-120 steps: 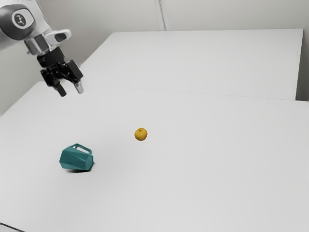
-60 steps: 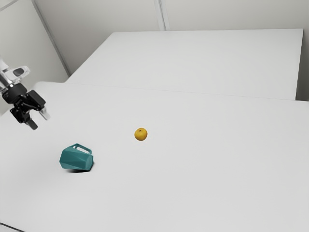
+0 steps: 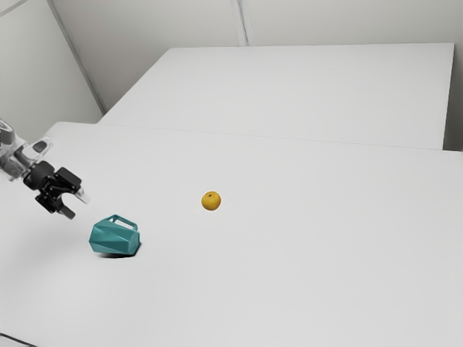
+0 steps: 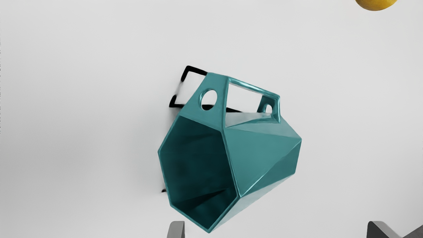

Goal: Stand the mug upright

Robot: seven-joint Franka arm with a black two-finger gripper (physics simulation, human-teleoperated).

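Mug: we see the teal mug [image 3: 114, 238] lying on its side on the white table [image 3: 325, 238], so it is not upright. It sits toward the table's edge at the exterior view's left, nearer that edge than the fruit is.
Mouth: the wide opening [image 4: 198, 165] faces toward our wrist camera, and we can look into its dark inside. The narrower closed end points toward the exterior view's right.
Handle: the angular handle [image 4: 220, 99] is on the side of the mug toward the table's far edge, raised off the surface, with a long gap and a round hole through it. Its dark, broken shadow falls on the table beside it.
Gripper: our black gripper [image 3: 76, 205] hangs above the table near the mug, between it and the table's edge at the exterior view's left. It is tilted, tips pointing down and toward the exterior view's right.
Fingers: our two fingertips [image 4: 176, 229] stand wide apart, with nothing clamped between them.
Arm: the pale arm [image 3: 14, 155] reaches in from the exterior view's left.
Fruit: a round orange-yellow fruit [image 3: 211, 201] rests on the table, well apart from the mug and closer to the table's far edge than the mug is.
Cord: a thin dark line [image 3: 18, 340] crosses the lower left corner of the exterior view.
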